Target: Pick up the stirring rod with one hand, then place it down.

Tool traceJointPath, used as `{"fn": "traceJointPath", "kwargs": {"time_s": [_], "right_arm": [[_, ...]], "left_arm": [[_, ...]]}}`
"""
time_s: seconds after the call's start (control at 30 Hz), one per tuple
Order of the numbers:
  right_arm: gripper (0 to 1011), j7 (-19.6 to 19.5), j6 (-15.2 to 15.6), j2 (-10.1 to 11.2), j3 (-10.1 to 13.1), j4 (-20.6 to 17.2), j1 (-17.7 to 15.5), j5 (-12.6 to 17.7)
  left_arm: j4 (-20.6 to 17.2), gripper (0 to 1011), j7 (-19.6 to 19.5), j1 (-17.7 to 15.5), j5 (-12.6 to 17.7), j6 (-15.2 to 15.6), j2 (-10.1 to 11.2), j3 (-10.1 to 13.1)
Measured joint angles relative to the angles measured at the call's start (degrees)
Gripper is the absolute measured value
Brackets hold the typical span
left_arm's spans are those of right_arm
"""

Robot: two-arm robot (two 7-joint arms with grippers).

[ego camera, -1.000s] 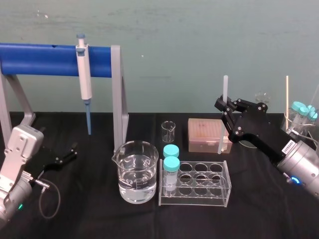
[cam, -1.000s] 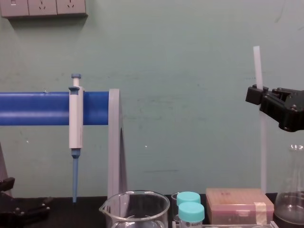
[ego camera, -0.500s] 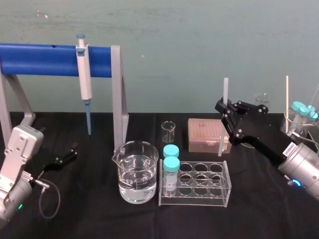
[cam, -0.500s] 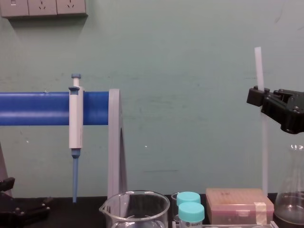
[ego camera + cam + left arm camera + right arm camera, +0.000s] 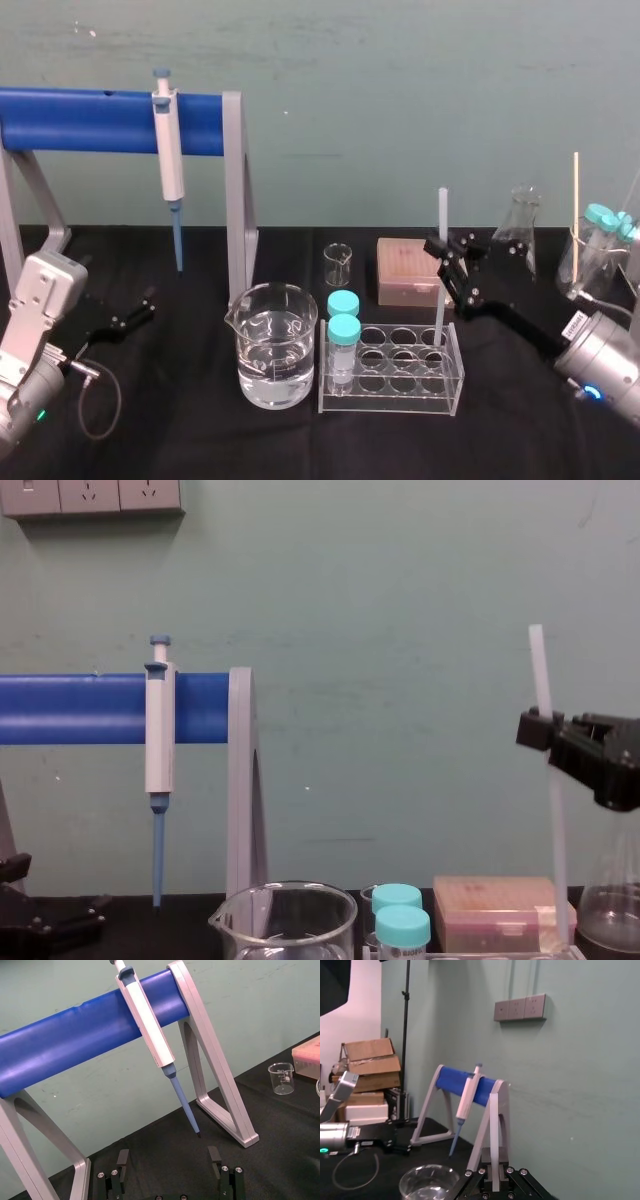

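Black cloth covers the table (image 5: 200, 440) in front of you. Nearest on your left, the left gripper (image 5: 168, 1159) rests low on the cloth, parked, its two fingers spread apart with nothing between them. Toward the middle you have a large beaker (image 5: 277, 345) part-filled with clear liquid. Just beside it on the right is a clear tube rack (image 5: 392, 385) with two teal-capped vials (image 5: 343, 328) standing in its left end.

Your right arm reaches in from the near right. The right gripper (image 5: 444, 258) sits above the rack's right end with its fingers clamped on the stirring rod (image 5: 442, 210). You hold the rod upright, leaning only a little, gripped around mid-length so that a good part stands clear above the fingers. Its lower end comes down at the rack's right end; whether it sits inside a hole or touches anything you cannot tell.

Behind the rack are a small beaker (image 5: 338, 263) and a pink tip box (image 5: 405, 265), with a conical flask (image 5: 523, 225) farther right. At the far left a white-and-blue pipette (image 5: 168, 150) hangs on a stand with a blue bar (image 5: 90, 120), in front of the green wall (image 5: 400, 80).
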Motion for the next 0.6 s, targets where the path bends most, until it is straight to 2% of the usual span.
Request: {"fn": "traceJointPath", "kwargs": {"time_s": [0.2,0.6], "right_arm": [[69,0.38,0.17,0.03,-0.62,0.71,-0.51,0.54],[68,0.1,-2.26,-1.3,-0.97,4.61,0.21,-0.59]], "left_arm": [[0.0,1000,0.0,0.0,0.0,0.0,0.0,0.0],[0.0,1000,0.0,0.0,0.0,0.0,0.0,0.0]]}}
